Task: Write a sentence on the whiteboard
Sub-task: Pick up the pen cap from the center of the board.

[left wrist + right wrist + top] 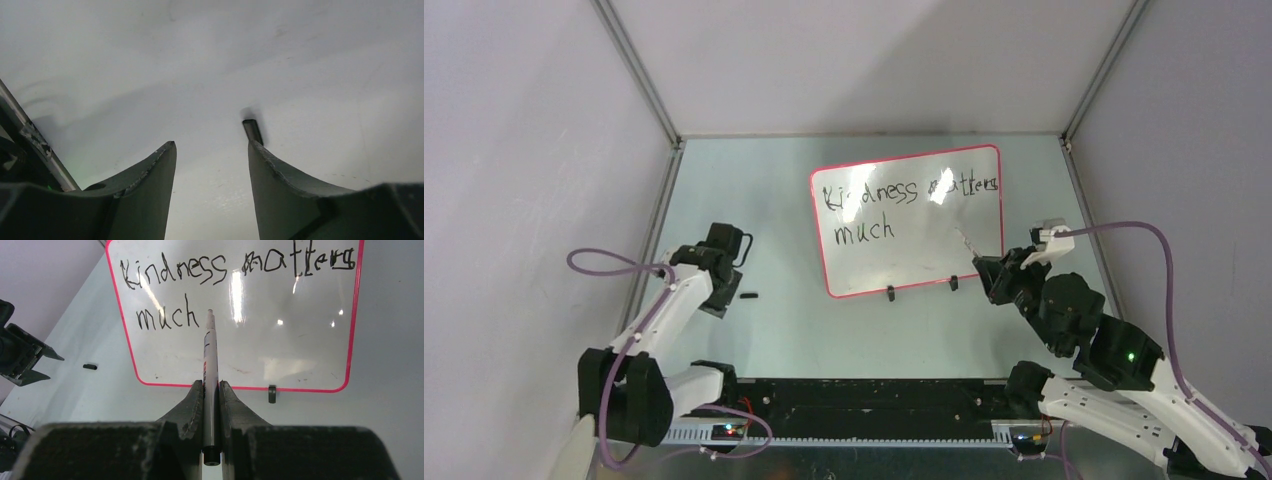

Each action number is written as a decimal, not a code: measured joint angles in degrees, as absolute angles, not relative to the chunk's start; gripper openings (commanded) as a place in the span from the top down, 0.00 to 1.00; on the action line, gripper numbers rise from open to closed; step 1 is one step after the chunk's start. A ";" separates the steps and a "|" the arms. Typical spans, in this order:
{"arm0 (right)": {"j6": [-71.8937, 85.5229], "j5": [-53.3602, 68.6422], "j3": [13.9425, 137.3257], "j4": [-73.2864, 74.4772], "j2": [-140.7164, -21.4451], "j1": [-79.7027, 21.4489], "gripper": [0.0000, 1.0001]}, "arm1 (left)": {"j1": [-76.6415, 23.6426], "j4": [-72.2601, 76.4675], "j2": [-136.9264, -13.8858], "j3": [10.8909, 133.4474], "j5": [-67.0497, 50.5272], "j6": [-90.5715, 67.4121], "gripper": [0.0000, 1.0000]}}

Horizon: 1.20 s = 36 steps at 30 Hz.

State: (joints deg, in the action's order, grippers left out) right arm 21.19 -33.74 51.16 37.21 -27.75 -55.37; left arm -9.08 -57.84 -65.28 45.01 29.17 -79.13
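While reading from the left: left gripper low over the table, jaws parted, nothing between them. Just right of it, small black cylinder lying on the table, long axis left-right. Right again, whiteboard propped up, long axis left-right, right end slightly farther. Carries the sentence in two lines running left to right: "Kindness matters", then "much". By the board's near-right corner, right gripper clamped on marker, long axis pointing far-left, tip over blank board right of "much".

Sentence partly glare-washed overhead.
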 measured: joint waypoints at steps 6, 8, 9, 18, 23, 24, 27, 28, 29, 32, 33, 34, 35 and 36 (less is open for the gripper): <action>21.12 -33.50 49.98 37.15 -27.75 -55.37 1.00 | -6.85 -54.59 -67.53 41.45 23.92 -81.06 0.42; 21.12 -33.34 49.69 37.15 -27.77 -55.37 1.00 | -6.70 -52.75 -68.62 41.39 22.61 -81.14 0.42; 21.06 -33.30 49.63 37.10 -27.81 -55.37 1.00 | -6.59 -51.90 -69.12 41.36 22.06 -81.17 0.42; 20.84 -33.08 49.60 36.99 -28.62 -55.11 1.00 | -6.24 -43.03 -78.28 40.91 15.59 -83.00 0.46; 20.75 -33.04 49.60 37.01 -28.86 -54.78 1.00 | -6.17 -40.82 -78.85 40.10 13.89 -85.60 0.50; 20.73 -33.04 49.60 37.01 -28.86 -54.70 1.00 | -6.17 -40.38 -78.81 40.01 13.52 -86.08 0.54; 20.73 -32.93 49.60 37.01 -28.86 -54.50 1.00 | -6.09 -39.18 -78.83 39.75 12.80 -87.33 0.67; 20.73 -32.93 49.60 37.01 -28.86 -54.50 1.00 | -6.07 -38.81 -78.83 39.66 12.69 -87.72 0.75; 20.73 -32.93 49.60 36.99 -28.86 -54.43 1.00 | -6.00 -38.37 -78.91 39.46 12.56 -88.01 0.79; 20.73 -32.82 49.60 36.99 -28.86 -54.26 1.00 | -5.63 -37.54 -78.83 39.11 11.75 -88.42 0.98; 20.73 -32.64 49.60 37.01 -28.86 -54.22 1.00 | -5.58 -37.23 -78.70 39.09 11.60 -88.20 0.99; 20.71 -32.51 49.60 36.99 -28.88 -54.17 1.00 | -5.52 -36.93 -78.41 39.07 11.42 -87.72 1.00; 20.69 -32.45 49.60 37.01 -28.88 -54.13 1.00 | -5.50 -36.80 -77.89 38.85 11.29 -86.87 1.00; 20.67 -32.16 49.60 36.99 -28.88 -54.08 1.00 | -5.48 -36.91 -76.82 38.39 11.18 -85.62 1.00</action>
State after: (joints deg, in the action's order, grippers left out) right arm 20.67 -32.16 49.60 36.99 -28.88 -54.08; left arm -5.48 -36.91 -76.82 38.39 11.18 -85.62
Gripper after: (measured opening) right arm 0.148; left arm 0.028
